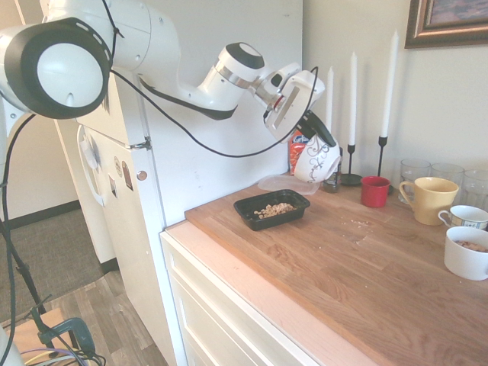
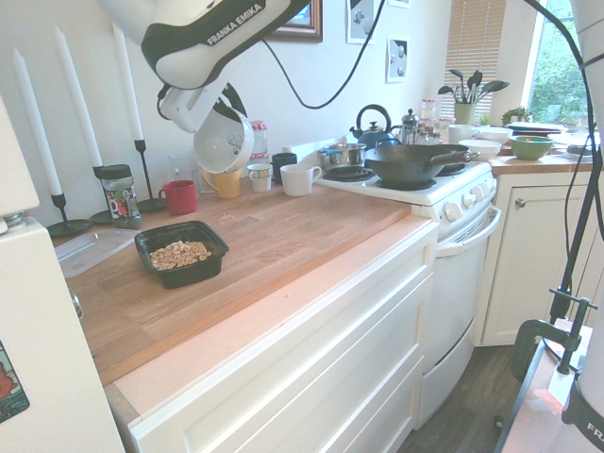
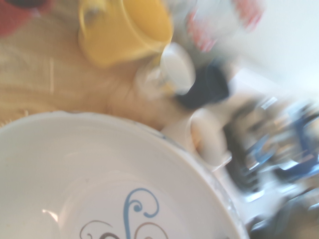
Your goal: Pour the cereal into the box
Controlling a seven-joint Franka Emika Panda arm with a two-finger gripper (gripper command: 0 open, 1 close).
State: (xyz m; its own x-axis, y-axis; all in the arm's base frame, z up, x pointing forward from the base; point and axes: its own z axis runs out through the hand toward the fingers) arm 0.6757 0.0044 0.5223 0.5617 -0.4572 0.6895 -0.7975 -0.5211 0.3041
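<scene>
The white arm's claw (image 1: 316, 137) is pressed together on the rim of a white ceramic bowl with dark squiggles (image 1: 318, 162) and holds it tilted in the air above the back of the wooden tabletop (image 1: 358, 259), well clear of the surface. The second exterior view shows the bowl's mouth (image 2: 223, 142) turned toward the room, with no contents visible; the first shows only its patterned outer wall. The wrist view is blurred, yet it gives the bowl's bare white inside (image 3: 99, 174) with a blue and grey scroll at the bottom.

The shallow black plastic box with rounded corners (image 1: 271, 208) sits on the tabletop, toward the end by the white refrigerator (image 1: 130, 206), and the light-brown puffed cereal (image 1: 273, 209) lies heaped inside it. A few crumbs (image 1: 358, 224) lie further along the wood, seen only in the first exterior view.

A red mug (image 1: 374, 191) and a yellow mug (image 1: 427, 200) stand along the back edge. Only the second exterior view shows the white stove with a black wok (image 2: 415, 162) past the tabletop's far end.
</scene>
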